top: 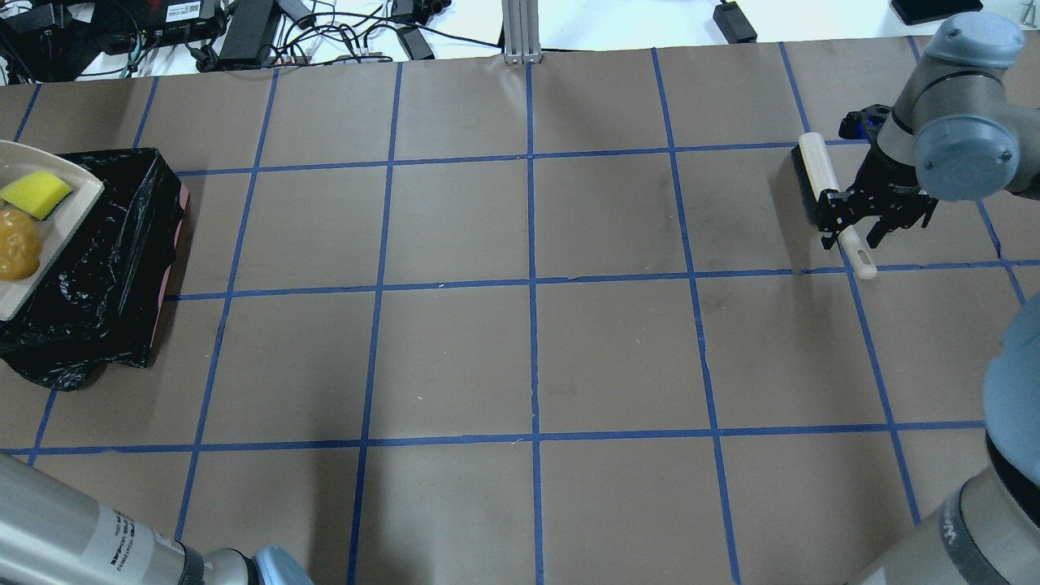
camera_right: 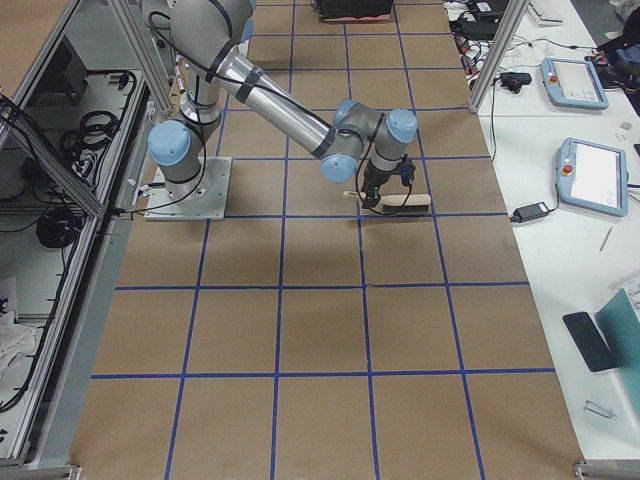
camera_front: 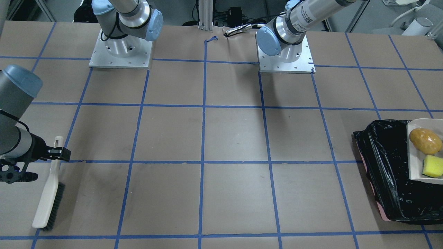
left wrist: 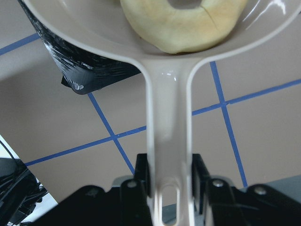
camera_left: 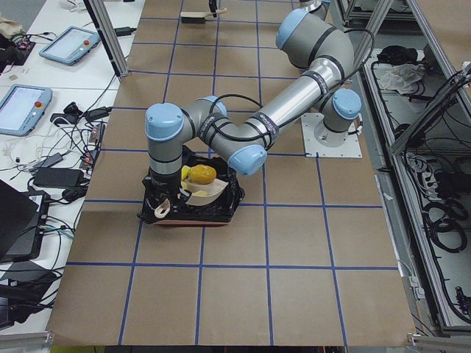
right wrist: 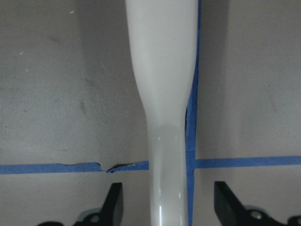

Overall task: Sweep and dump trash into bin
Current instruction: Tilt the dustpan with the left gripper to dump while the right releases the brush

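The cream dustpan is held over the black-lined bin at the table's left end. It carries the brown potato-like lump, the yellow-green sponge and the pale cream curved slice. My left gripper is shut on the dustpan's handle. My right gripper is open. Its fingers straddle the handle of the cream brush with gaps on both sides. The brush lies on the table at the right end.
The brown paper table carries a grid of blue tape. Both arm bases stand at the robot's edge. Cables and power supplies lie beyond the far edge.
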### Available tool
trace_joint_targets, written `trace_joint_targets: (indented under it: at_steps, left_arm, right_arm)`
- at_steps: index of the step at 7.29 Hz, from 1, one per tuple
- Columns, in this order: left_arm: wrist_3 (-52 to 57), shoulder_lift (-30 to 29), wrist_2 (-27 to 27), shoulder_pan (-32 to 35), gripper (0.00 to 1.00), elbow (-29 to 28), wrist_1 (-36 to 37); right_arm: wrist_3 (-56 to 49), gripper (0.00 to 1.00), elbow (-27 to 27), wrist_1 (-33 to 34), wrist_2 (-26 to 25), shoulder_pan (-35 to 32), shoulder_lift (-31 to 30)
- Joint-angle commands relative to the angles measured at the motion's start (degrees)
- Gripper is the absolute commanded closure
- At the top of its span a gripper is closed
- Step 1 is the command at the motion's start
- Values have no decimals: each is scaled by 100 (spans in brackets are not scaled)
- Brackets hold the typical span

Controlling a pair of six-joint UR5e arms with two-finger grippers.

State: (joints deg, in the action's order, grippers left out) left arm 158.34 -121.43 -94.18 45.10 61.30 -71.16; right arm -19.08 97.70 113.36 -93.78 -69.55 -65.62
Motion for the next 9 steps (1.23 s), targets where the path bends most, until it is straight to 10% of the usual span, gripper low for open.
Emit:
trace_joint_targets:
  at_steps: [1,9]
  left_arm:
    - [415,-12,-74,51,80,31,320]
    - [1788,330,-565,534,79,804,1913]
  right_arm:
    - [18,0,-31,-33,-9,3,-65]
    - [1351,0,-733,-1825,184,-1065,-2165]
